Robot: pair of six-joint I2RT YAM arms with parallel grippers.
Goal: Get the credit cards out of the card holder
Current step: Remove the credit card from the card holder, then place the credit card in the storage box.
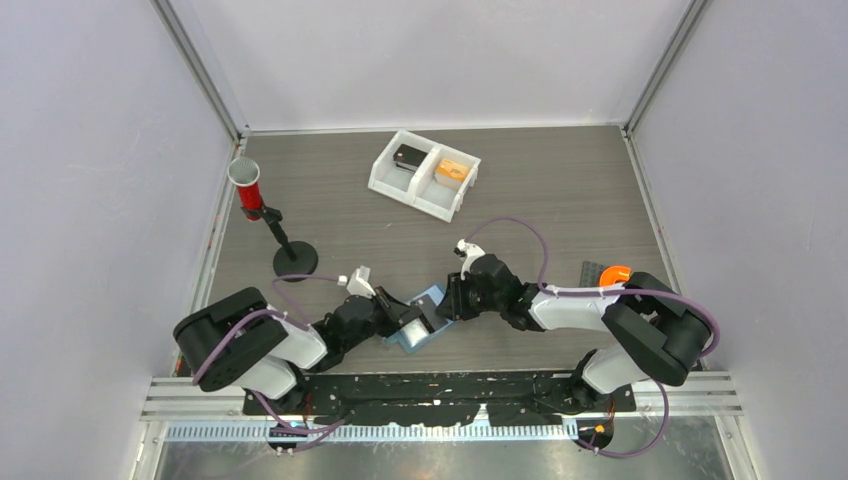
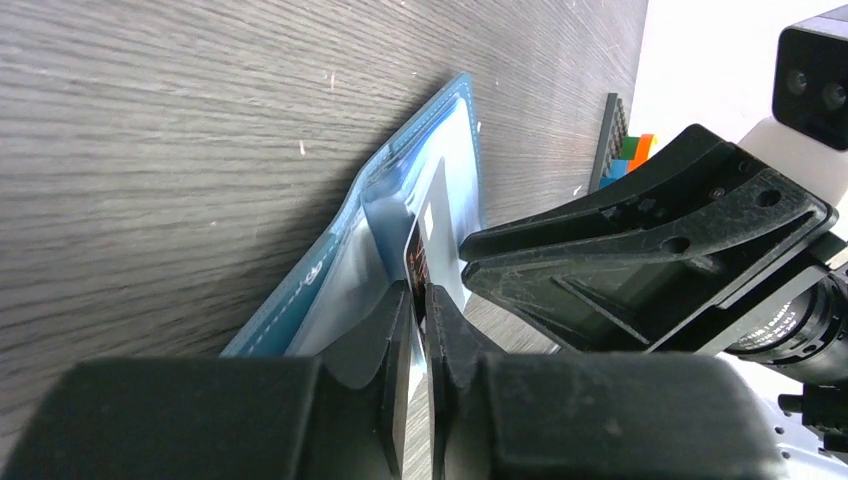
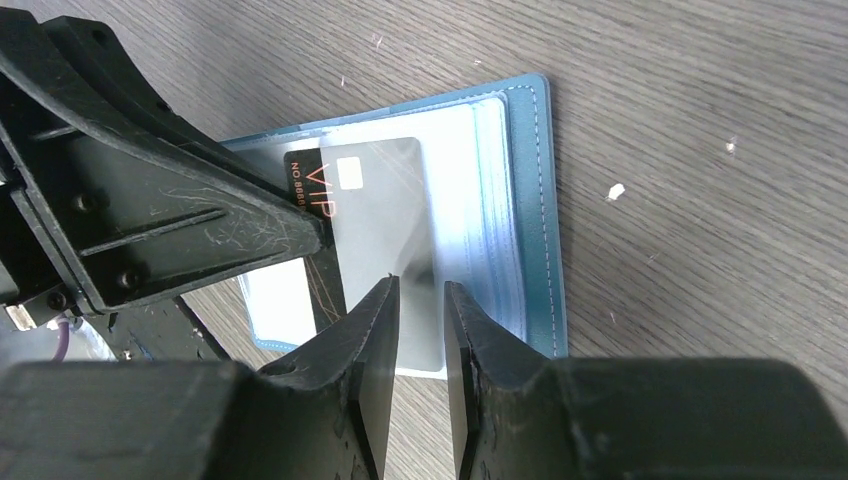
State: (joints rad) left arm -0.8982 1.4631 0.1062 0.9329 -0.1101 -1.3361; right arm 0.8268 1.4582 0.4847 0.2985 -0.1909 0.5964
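Note:
The light-blue card holder (image 1: 432,296) (image 2: 320,270) (image 3: 530,200) lies open on the table between the two arms, pale sleeves up. A dark credit card (image 3: 370,200) (image 2: 428,225) marked VIP, with a small chip, sits partly in a clear sleeve. My left gripper (image 2: 420,292) (image 1: 398,318) (image 3: 315,232) is slightly open around that card's edge. From the opposite side, my right gripper (image 3: 418,290) (image 1: 447,303) (image 2: 470,255) points down at the holder. Its jaws stand a little apart with nothing between them, the tips at the sleeve. Other cards, if any, are hidden in the sleeves.
A white two-compartment tray (image 1: 400,190) sits at the back centre, with a dark item in one half and an orange item in the other. A red cup (image 1: 245,185) on a black stand (image 1: 297,260) is at the left. Coloured blocks (image 1: 612,272) (image 2: 635,150) lie at the right.

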